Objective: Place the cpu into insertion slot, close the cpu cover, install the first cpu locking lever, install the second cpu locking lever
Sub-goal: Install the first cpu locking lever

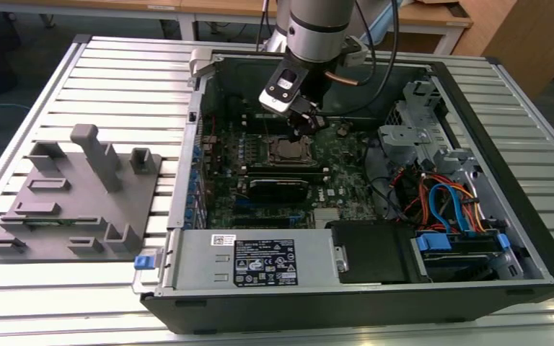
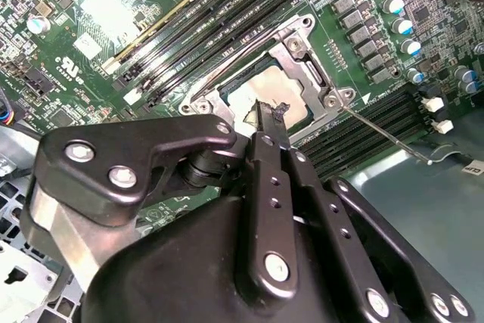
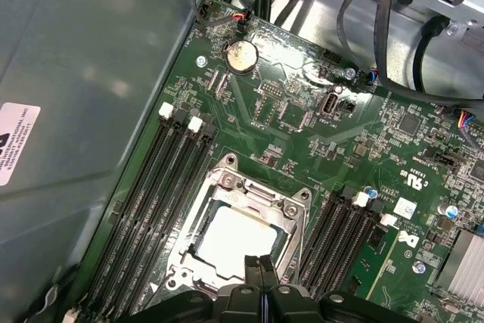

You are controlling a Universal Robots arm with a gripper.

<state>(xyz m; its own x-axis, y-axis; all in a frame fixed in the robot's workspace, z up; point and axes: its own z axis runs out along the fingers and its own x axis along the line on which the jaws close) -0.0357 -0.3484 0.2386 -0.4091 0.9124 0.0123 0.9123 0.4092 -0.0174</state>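
The cpu [image 3: 231, 241] lies flat in the insertion slot [image 1: 287, 151] on the green board, its silvery top showing through the window of the cpu cover [image 3: 198, 221]. The cover frame [image 2: 293, 45] lies down over the chip [image 2: 253, 90]. My gripper [image 3: 262, 264] hangs just above one edge of the chip, fingers shut with nothing between them; its tips [image 2: 270, 111] hide part of the chip. A thin metal locking lever [image 2: 386, 138] sticks out from a socket corner across the black slots. In the exterior view the gripper [image 1: 303, 124] stands over the socket's far side.
Long black memory slots [image 3: 151, 194] flank the socket on both sides. The case wall [image 3: 76, 111] rises close by. A grey power supply box [image 1: 248, 259] and cable bundles [image 1: 441, 202] fill the case's near side. A grey fixture plate [image 1: 75, 194] lies outside, on the exterior view's left.
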